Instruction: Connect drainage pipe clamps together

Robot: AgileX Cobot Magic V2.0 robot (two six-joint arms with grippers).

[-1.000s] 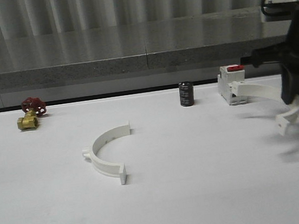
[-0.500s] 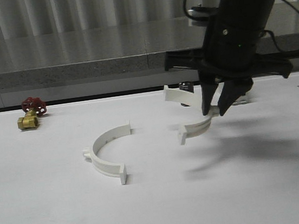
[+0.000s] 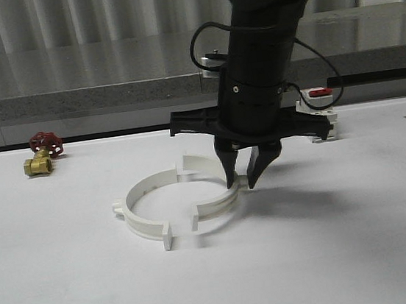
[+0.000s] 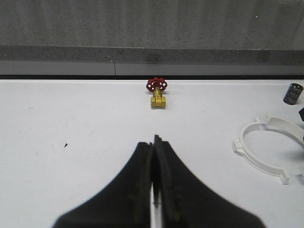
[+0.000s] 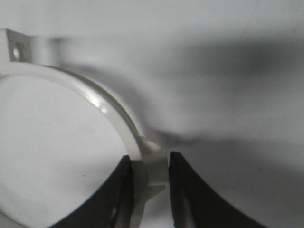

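Currently the left gripper (image 4: 153, 190) has its jaws pressed together, empty; beyond them stands a brass valve with red handwheel (image 4: 157, 92). The right gripper (image 3: 241, 180) pinches a white plastic semicircular half-ring clamp (image 3: 214, 184) between its jaws. Just beside lies the second white half-ring clamp (image 3: 142, 211), tabs nearly meeting. No legible writing.

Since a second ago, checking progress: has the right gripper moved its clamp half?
Yes. The right gripper carried its clamp half leftward, away from the switch, up to the resting half.
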